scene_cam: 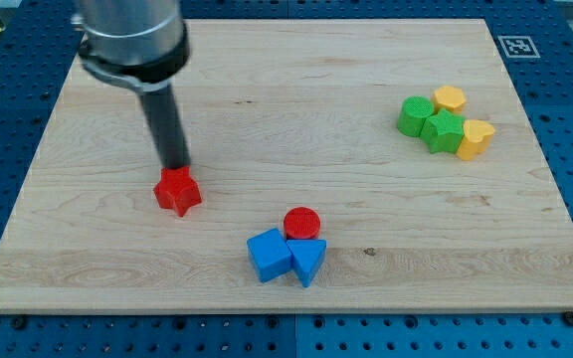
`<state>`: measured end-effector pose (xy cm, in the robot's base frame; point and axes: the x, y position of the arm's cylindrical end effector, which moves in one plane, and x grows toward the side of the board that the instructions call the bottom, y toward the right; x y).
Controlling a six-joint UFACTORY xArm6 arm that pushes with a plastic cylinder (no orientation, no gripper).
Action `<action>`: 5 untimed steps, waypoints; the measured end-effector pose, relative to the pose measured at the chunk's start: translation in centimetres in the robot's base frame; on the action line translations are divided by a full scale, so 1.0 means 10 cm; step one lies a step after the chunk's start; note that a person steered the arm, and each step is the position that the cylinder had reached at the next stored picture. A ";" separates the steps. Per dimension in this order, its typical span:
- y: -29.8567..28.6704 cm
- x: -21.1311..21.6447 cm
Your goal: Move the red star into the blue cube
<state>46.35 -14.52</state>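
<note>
The red star [178, 191] lies on the wooden board at the view's lower left. My tip [175, 166] stands right at the star's upper edge, touching or nearly touching it. The blue cube [269, 255] sits to the view's lower right of the star, near the bottom middle. A blue triangular block [307, 261] touches the cube's right side, and a red cylinder [302, 223] sits just above the two.
At the view's upper right stands a cluster: a green cylinder [415, 115], a green star-like block [444, 131], a yellow hexagon [450, 97] and a yellow heart-like block [476, 138]. The board [286, 60] rests on a blue perforated table.
</note>
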 end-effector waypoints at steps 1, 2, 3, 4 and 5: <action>-0.05 0.23; 0.07 0.54; 0.12 0.58; 0.28 0.59; 0.47 0.65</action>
